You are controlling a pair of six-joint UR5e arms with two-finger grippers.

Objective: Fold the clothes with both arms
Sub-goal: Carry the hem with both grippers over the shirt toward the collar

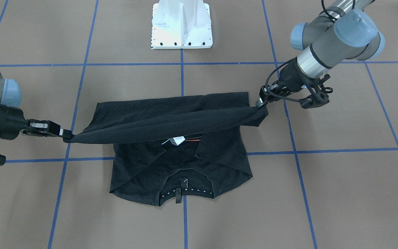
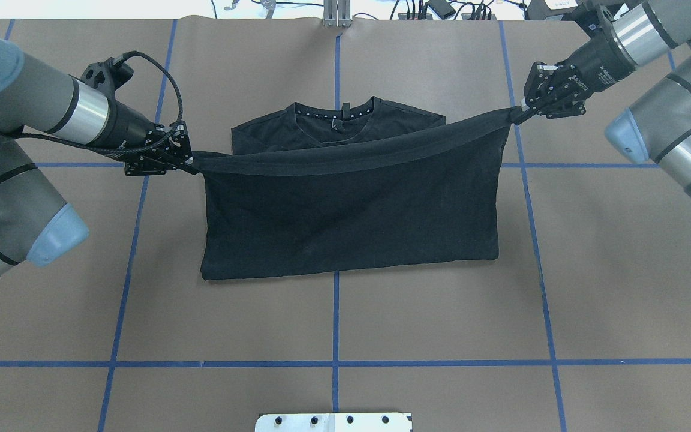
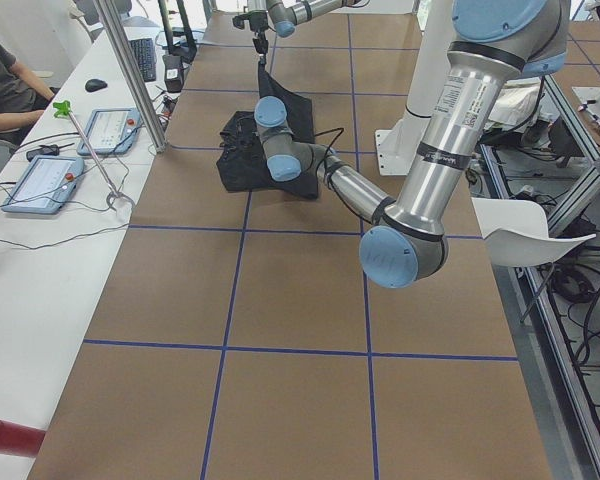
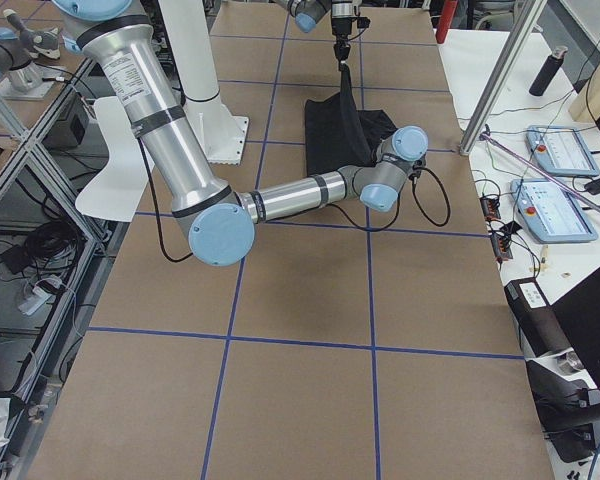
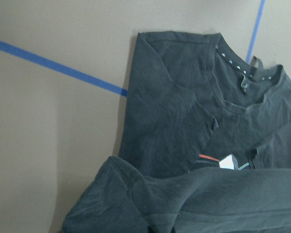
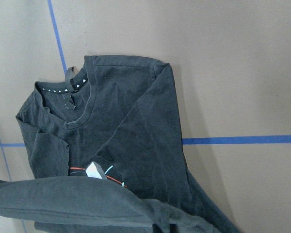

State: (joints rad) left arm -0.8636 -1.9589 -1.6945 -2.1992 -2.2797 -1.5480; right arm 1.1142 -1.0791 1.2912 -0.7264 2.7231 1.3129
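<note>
The black T-shirt [image 2: 345, 210] lies on the brown table with its sleeves folded in and its collar [image 1: 185, 188] on the side away from the robot. Its hem edge [image 1: 171, 122] is lifted and stretched taut between both grippers. My left gripper [image 2: 186, 159] is shut on one hem corner, and it also shows in the front-facing view [image 1: 261, 103]. My right gripper [image 2: 519, 111] is shut on the other corner, and it shows there too [image 1: 67, 135]. A bit of the white, red and cyan logo [image 5: 227, 162] peeks out under the lifted edge, also in the right wrist view [image 6: 94, 171].
The white base pedestal [image 1: 181, 24] stands at the robot's side of the table. Blue tape lines [image 2: 336, 360] grid the brown surface. A side bench with tablets [image 3: 40, 185] and a seated person [image 3: 5, 80] runs along the far edge.
</note>
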